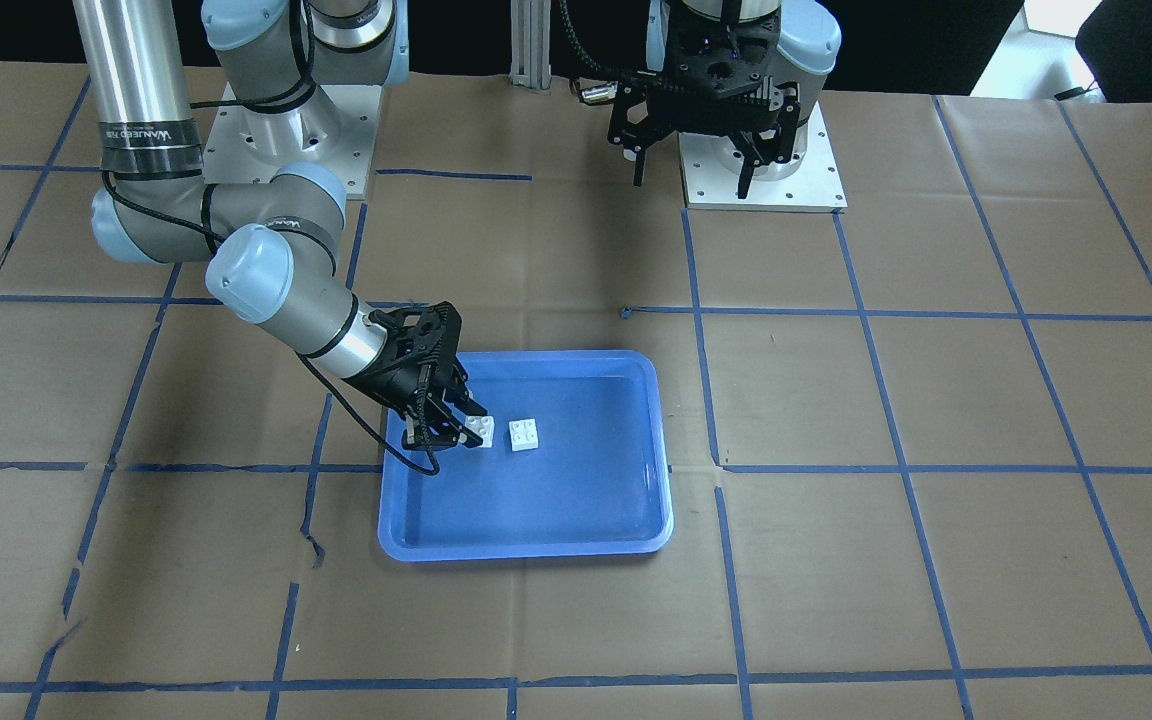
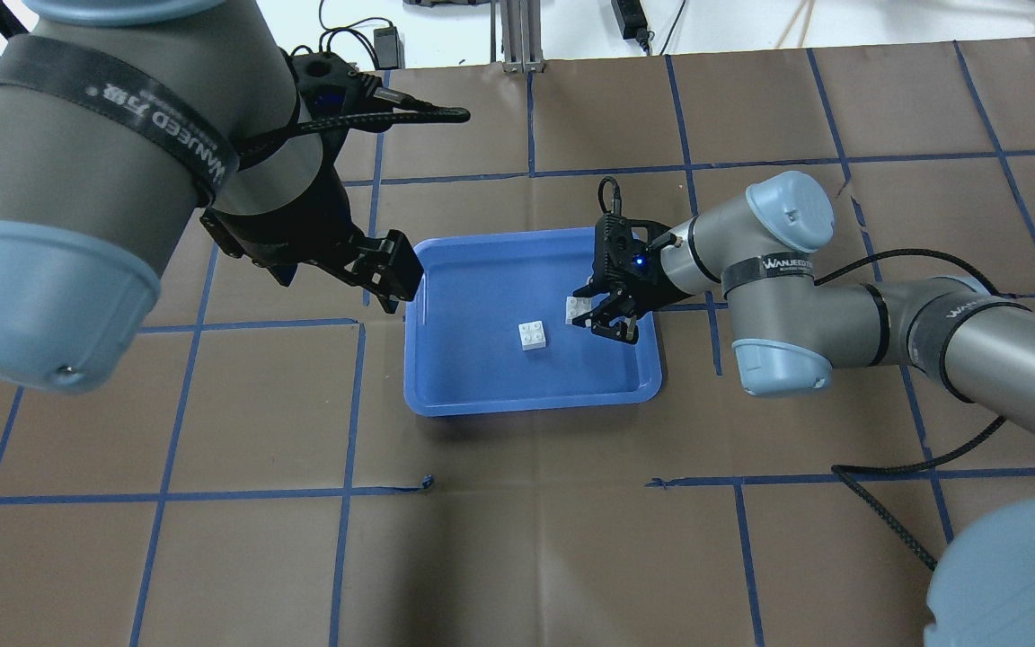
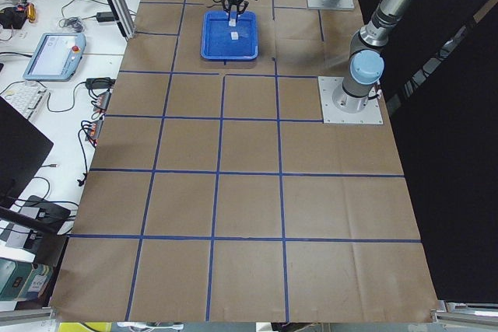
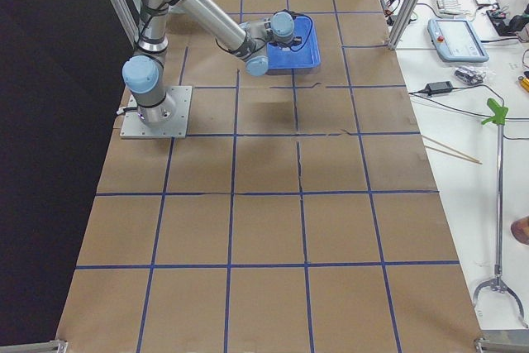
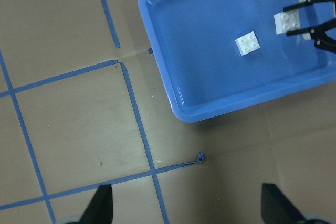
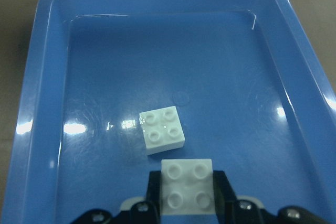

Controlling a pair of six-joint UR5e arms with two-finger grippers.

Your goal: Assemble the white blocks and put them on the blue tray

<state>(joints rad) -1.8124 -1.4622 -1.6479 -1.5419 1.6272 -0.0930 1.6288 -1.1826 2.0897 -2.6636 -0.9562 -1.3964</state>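
- Under brown paper, table point(image 1: 936, 400), gridded with blue tape lines point(image 1: 866, 330); tape frayed in places.
- Along the operators' side, white benches point(image 3: 47, 29) with a teach pendant point(image 3: 54, 56), cables and a keyboard.
- Flat on the paper near the table's middle, blue tray point(image 1: 536, 520), nearer the right arm's base than the left's.
- Stretched low from its base, right arm point(image 1: 276, 290): elbow folded, wrist angled down into the tray end nearest it.
- Narrowly parted and clenched, right gripper point(image 1: 466, 428), grasping one white block point(image 1: 482, 430): studs up, a finger on each of two opposite sides. Cannot tell whether lifted or resting on the tray floor.
- Free on the tray floor, second white block point(image 1: 523, 435): studs up, just beside the held one, not touching it, turned slightly against it.
- Tucked up high over its base plate point(image 1: 816, 185), left arm point(image 2: 77, 180), well apart from the blocks, wrist pointing down.
- Spread wide, left gripper point(image 1: 691, 185), nothing between the fingers.
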